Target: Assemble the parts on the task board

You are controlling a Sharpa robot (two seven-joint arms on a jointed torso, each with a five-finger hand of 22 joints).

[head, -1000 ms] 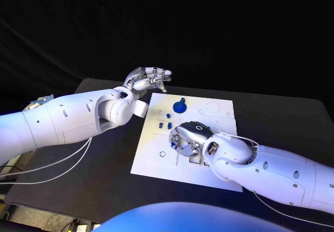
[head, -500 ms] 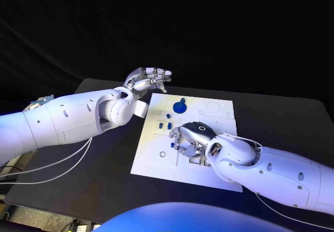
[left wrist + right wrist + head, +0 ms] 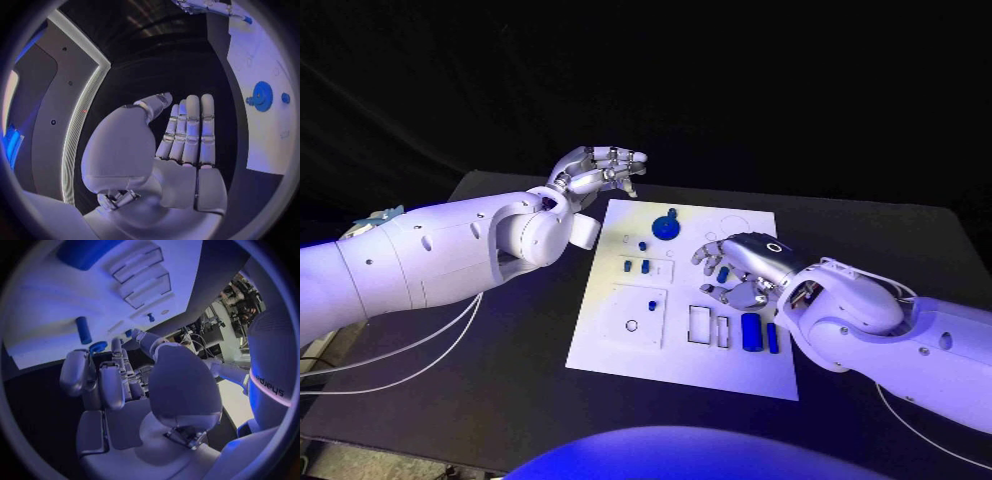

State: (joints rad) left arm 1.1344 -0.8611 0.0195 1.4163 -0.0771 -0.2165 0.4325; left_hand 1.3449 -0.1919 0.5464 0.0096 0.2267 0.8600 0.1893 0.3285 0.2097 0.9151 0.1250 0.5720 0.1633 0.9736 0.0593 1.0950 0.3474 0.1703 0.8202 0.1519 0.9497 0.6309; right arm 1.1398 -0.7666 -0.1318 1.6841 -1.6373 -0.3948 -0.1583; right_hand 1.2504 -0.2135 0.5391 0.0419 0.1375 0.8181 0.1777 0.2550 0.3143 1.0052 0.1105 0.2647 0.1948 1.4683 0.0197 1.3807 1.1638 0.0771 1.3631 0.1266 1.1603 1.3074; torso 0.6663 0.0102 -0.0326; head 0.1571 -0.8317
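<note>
The white task board (image 3: 625,345) lies in the middle of the black table. A blue gear (image 3: 668,225) stands near its far edge, small blue pegs (image 3: 636,266) sit left of centre, and a large blue cylinder (image 3: 751,331) lies by the near right slots. My right hand (image 3: 740,268) hovers over the board's right middle, fingers apart and loosely curled, holding nothing I can make out; a blue piece (image 3: 723,275) shows between them. In the right wrist view a blue cylinder (image 3: 82,330) lies on the board (image 3: 44,305) beyond that hand (image 3: 125,385). My left hand (image 3: 599,168) is raised past the far left corner, empty, its fingers (image 3: 187,130) straight.
Empty rectangular slots (image 3: 700,324) lie left of the large cylinder. A thin blue piece (image 3: 772,338) lies to its right. The left wrist view shows the gear (image 3: 261,96) on the board (image 3: 262,135). Black table surrounds the board on all sides.
My right hand has lifted off the board's centre and drawn back to the right, uncovering the blue pieces by the slots. The left hand has barely moved.
</note>
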